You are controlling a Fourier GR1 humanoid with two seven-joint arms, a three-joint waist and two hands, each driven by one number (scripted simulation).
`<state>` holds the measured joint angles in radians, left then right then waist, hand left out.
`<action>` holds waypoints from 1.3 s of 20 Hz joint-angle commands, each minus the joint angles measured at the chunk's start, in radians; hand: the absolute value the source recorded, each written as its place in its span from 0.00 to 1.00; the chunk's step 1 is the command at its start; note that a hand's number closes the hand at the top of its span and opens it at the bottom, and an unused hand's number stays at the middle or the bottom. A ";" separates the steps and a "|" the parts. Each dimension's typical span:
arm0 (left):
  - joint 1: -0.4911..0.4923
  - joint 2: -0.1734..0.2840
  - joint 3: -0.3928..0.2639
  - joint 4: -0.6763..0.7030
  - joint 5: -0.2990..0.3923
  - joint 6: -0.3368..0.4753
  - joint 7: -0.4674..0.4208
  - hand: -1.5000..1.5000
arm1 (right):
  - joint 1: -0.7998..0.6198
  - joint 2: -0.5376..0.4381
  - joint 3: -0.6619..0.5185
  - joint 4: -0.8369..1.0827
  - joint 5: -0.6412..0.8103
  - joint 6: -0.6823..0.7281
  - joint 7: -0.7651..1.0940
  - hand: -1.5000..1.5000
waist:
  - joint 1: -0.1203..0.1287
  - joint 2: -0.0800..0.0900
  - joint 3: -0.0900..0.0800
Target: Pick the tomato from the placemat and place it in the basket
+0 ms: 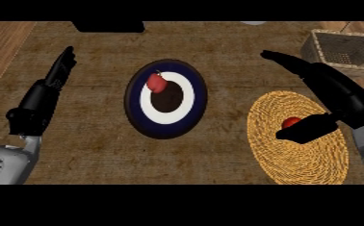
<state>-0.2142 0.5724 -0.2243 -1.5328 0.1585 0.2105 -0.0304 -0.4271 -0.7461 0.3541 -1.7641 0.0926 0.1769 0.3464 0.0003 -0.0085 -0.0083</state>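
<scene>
The red tomato (291, 122) lies on the round woven placemat (298, 157) at the right. My right hand (332, 91) hovers over the mat, open, with straight fingers pointing up and to the left. Its thumb (307, 129) stretches across just below the tomato and hides the tomato's lower edge. The wicker basket (335, 48) stands at the far right corner, beyond the hand. At the left edge my left hand (51, 83) rests open with its fingers up, away from the mat.
A blue and white round plate (142, 109) sits in the middle of the counter with a red bell pepper (156, 81) on its upper left. A dark object (108, 26) is at the far edge. Wooden floor shows past the counter's left side.
</scene>
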 commanded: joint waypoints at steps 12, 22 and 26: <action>-0.010 -0.018 0.053 0.007 -0.012 -0.058 -0.010 0.50 | -0.230 -0.178 0.026 0.117 -0.200 0.677 0.239 0.00 | 0.008 0.009 0.008; 0.031 -0.081 0.064 -0.020 -0.102 -0.062 0.003 0.50 | -0.159 -0.066 0.015 0.284 0.118 0.706 -0.003 0.00 | 0.009 0.010 0.009; 0.025 -0.066 0.100 -0.084 -0.070 -0.100 0.074 0.50 | -0.160 -0.001 0.073 0.283 0.211 0.708 0.024 0.00 | 0.015 0.009 0.009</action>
<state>-0.2010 0.4962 -0.1409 -1.5474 0.0855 0.1297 -0.0184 -0.5795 -0.8136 0.3877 -1.5184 0.2148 0.8782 0.3658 0.0077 0.0009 0.0002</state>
